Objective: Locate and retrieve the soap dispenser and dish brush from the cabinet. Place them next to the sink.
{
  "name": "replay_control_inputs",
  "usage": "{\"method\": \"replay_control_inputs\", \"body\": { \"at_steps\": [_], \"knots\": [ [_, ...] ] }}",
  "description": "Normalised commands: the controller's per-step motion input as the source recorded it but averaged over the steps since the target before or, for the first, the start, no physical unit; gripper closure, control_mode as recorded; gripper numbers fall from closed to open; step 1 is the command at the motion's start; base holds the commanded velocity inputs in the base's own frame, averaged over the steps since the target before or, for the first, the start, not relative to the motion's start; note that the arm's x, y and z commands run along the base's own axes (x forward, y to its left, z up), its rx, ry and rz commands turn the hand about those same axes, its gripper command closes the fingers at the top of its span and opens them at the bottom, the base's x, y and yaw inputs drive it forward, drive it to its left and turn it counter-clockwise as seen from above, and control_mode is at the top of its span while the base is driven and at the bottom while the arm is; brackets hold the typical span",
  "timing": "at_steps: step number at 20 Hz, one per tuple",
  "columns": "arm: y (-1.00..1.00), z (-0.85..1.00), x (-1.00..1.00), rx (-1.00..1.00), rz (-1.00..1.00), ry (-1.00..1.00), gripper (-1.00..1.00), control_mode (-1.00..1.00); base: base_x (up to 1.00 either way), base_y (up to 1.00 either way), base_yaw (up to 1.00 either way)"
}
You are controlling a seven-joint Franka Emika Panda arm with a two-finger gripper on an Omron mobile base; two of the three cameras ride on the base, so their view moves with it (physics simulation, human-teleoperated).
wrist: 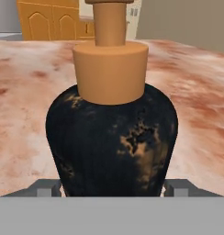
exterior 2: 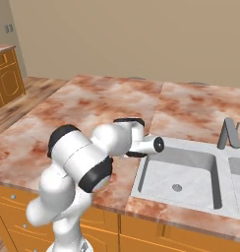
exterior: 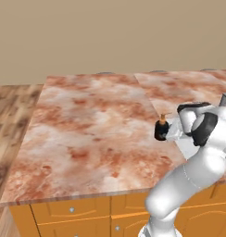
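On counter (exterior: 87, 139), gripper (wrist: 113, 187) wide, straddling soap dispenser (wrist: 111, 137)

Counter (exterior: 87, 134) left of soap dispenser (exterior: 160, 130) bare; sink (exterior 2: 181, 172) right

The soap dispenser (exterior: 160, 130) stands upright on the counter (exterior: 87, 139), just left of the sink (exterior 2: 178, 170). The gripper (wrist: 113, 186) is level with it, one finger on each side. The faucet (exterior 2: 229, 134) rises behind the sink. Base cabinets (exterior: 73, 215) sit under the counter.
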Motion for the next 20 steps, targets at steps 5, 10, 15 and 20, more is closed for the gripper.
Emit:
{"method": "replay_control_inputs", "body": {
  "at_steps": [5,10,15,20],
  "knots": [
    [-0.12,-0.26,0.32,0.00,0.10,0.03,1.00,-1.00,0.00,0.00,0.00],
    [-0.18,-0.26,0.41,0.00,0.11,0.04,1.00,-1.00,0.00,0.00,0.00],
    [-0.25,-0.32,0.37,0.00,0.13,0.00,1.00,-1.00,0.00,0.00,0.00],
    [-0.23,-0.22,0.12,0.01,0.12,0.01,1.00,-1.00,0.00,0.00,0.00]
  ]
}}
